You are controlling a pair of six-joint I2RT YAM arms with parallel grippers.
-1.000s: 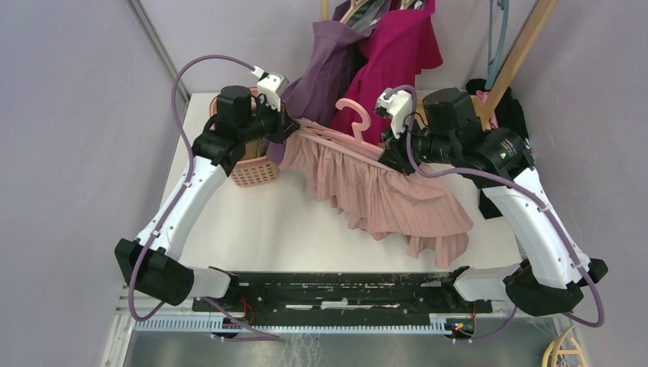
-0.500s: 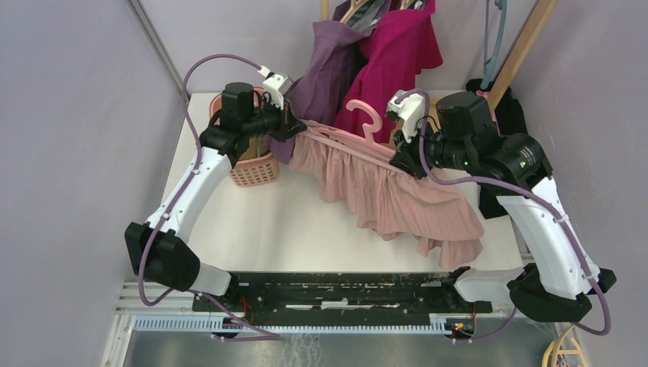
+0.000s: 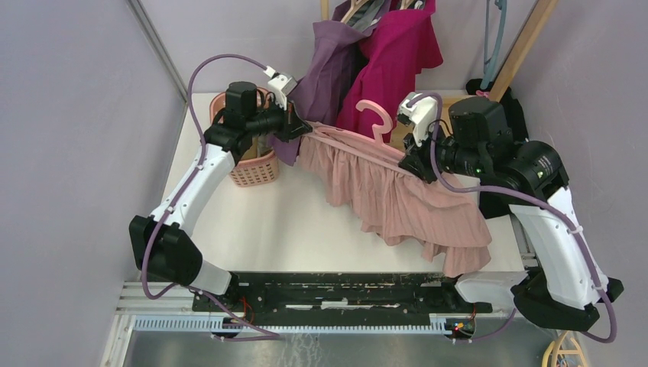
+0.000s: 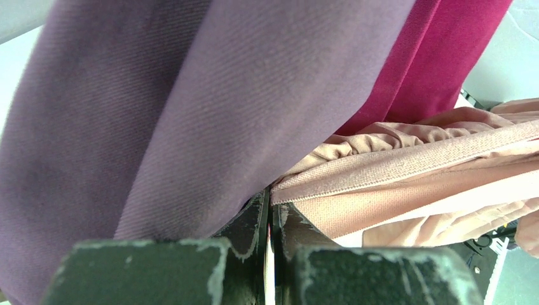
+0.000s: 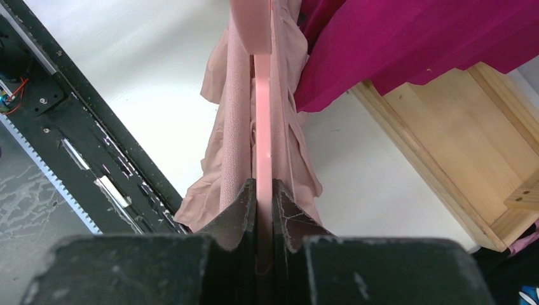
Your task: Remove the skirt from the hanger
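Note:
The pink pleated skirt (image 3: 397, 195) hangs stretched between my two arms above the white table, still on the pink hanger (image 3: 372, 121), whose hook sticks up at the middle. At the skirt's left end, my left gripper (image 3: 300, 127) is shut on the elastic waistband (image 4: 407, 162); the band's end sits at the jaw tips (image 4: 272, 202). My right gripper (image 3: 409, 159) is shut on the hanger's flat pink bar (image 5: 262, 127), with skirt fabric (image 5: 232, 127) bunched on both sides of it. The hem droops to the near right.
A purple garment (image 3: 325, 65) and a magenta one (image 3: 393, 53) hang from the rack just behind the skirt, touching my left gripper. A pink basket (image 3: 256, 168) stands under the left arm. The wooden rack's base (image 5: 457, 146) and slanted post (image 3: 520, 53) are at back right.
Both arms have carried the skirt and hanger to the right. The hem has slid right across the table. Both grips are unchanged.

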